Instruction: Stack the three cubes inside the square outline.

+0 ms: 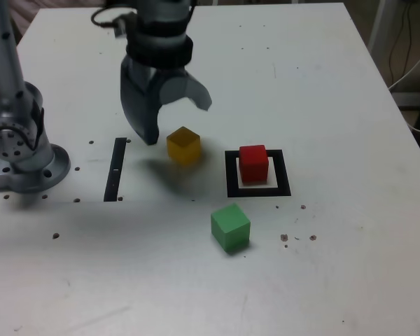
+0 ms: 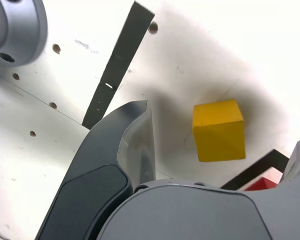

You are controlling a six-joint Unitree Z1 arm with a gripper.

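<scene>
One red cube (image 1: 253, 164) sits within the black square outline (image 1: 283, 172), toward its inner edges rather than on the frame's outer side, and I judge it is there to be the base of the stack. My gripper (image 1: 175, 119) is spread wide with nothing between its jaws, hanging above the white table (image 1: 322, 91). I read that spread as room to pass down around the yellow cube (image 2: 219, 134), which rests on the table under me, unheld and apart from both jaws. In the exterior view it lies left of the outline, between it and a thin black strip (image 1: 115, 169). The green cube (image 1: 231, 227) rests on the near side of the outline, outside it, turned at an angle; it probably waits its turn. I would line my jaws up with two opposite faces of the yellow cube, since a skewed grip could twist it and spoil its seat on the red.
</scene>
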